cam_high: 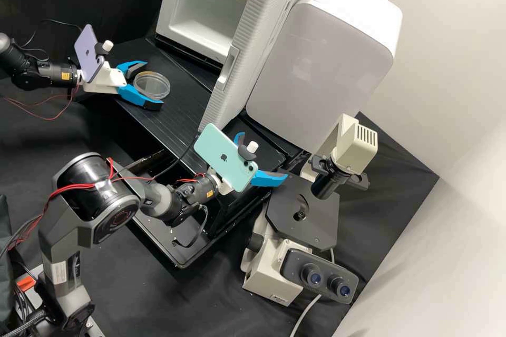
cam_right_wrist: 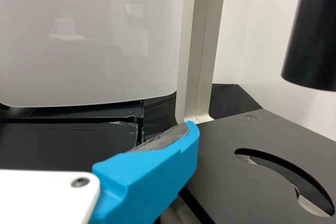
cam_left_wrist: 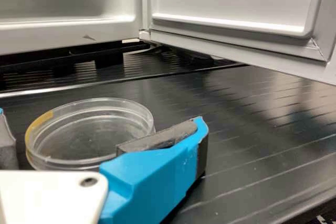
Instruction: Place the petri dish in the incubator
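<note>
Standing open, one white incubator [cam_high: 211, 0] shows its pale chamber, the door [cam_high: 327, 58] swung wide. One black ribbed tray [cam_high: 174, 121] runs out from the incubator's front. One microscope [cam_high: 311, 221] sits just beyond the incubator's door. There are two grippers. The left gripper [cam_high: 153, 86] is before the open chamber, its jaws wide with one finger on each side of the dish. The right gripper [cam_high: 263, 160] is by the door's outer face, jaws apart and gripping nothing. One clear petri dish [cam_high: 150, 83] lies flat on the tray, outside the incubator and near its chamber. Its contents cannot be told.
</note>
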